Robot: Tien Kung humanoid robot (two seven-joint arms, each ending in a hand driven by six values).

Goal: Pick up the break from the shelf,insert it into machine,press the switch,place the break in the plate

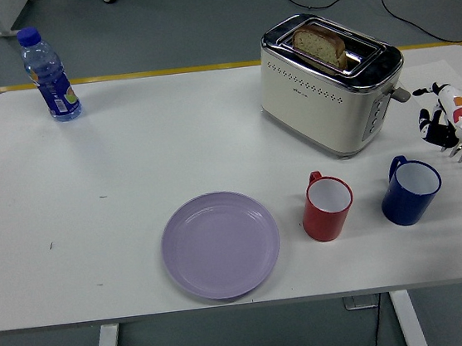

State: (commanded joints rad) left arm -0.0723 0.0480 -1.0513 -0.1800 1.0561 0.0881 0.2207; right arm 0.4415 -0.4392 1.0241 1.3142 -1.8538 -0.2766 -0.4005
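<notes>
Sitting in the near slot of the cream and chrome toaster (330,86), the slice of brown bread (321,43) shows that pickup and insertion look done; pressing the switch and moving the bread to the plate remain. The right hand (441,122) hovers low at the right edge of the white desk (130,168), just right of the toaster's side lever (401,93) and apart from it. Its fingers seem loosely curled and hold nothing, though the edge of the view cuts the hand off, so that is uncertain. Down and left of the hand stands a dark blue mug (411,191), then a red mug (327,205); both look empty. Further left lies the round lilac plate (220,243), bare. Far across the desk stands a capped blue water bottle (49,74). No left arm shows.
</notes>
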